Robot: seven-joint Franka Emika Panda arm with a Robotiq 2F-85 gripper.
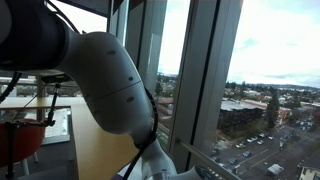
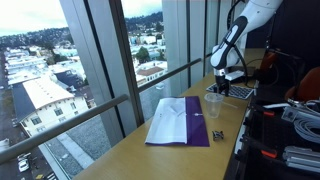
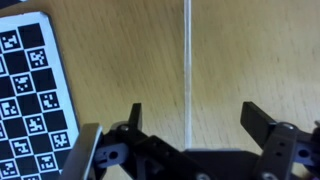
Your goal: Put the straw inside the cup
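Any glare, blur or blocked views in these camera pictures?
In an exterior view the white robot arm blocks much, soft-focused, sky washed out; in an exterior view the wooden table is backlit by windows; wrist view: even light, thin clear straw faint, black claw blurred.

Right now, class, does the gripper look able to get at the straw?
Probably yes. In the wrist view the straw lies bare on the table, passing between the fingers of the open gripper. The marker board lies to one side, apart from the straw.
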